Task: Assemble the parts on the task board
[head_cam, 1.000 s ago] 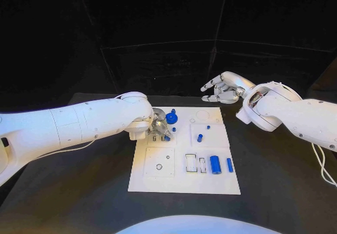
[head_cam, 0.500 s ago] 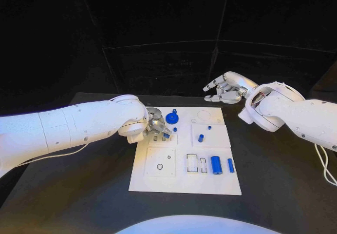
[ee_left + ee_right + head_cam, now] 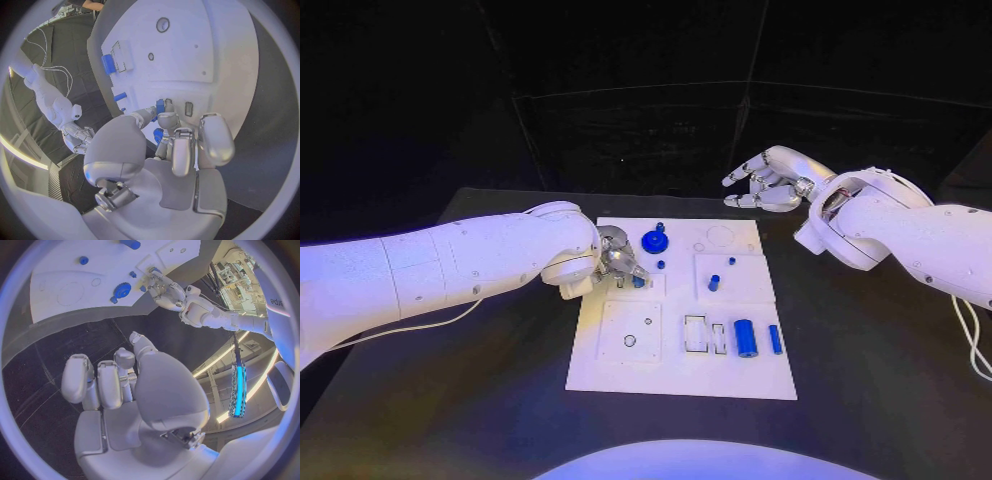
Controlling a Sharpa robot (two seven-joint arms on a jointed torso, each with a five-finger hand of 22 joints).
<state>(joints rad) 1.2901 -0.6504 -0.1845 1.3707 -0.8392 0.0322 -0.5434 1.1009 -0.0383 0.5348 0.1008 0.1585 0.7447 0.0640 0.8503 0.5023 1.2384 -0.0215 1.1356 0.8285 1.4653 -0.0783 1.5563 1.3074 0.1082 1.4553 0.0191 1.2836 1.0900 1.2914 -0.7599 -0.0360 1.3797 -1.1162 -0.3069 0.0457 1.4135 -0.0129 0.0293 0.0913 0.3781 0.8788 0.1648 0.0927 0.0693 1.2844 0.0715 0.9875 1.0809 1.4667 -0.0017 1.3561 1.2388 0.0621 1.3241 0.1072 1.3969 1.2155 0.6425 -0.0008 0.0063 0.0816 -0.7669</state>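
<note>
My job is only partly done, I think: on the white task board [image 3: 678,375] in the middle of the frame a blue round part [image 3: 653,241] and some small blue pegs [image 3: 711,283] already stand near the top, but a fat blue roller [image 3: 744,338] and a thin blue bar [image 3: 775,339] lie loose at the lower right beside an open slot. My left hand [image 3: 616,262], at the board's upper left, has its fingers curled close around a small blue piece [image 3: 160,106] and presses it down by the little slots there. My right hand [image 3: 769,182] hangs in the air past the board's top right corner, fingers bent loosely and apart, holding nothing.

Head camera looks down over the task board [image 3: 678,375]; both wrist cameras, closer, share that board
</note>
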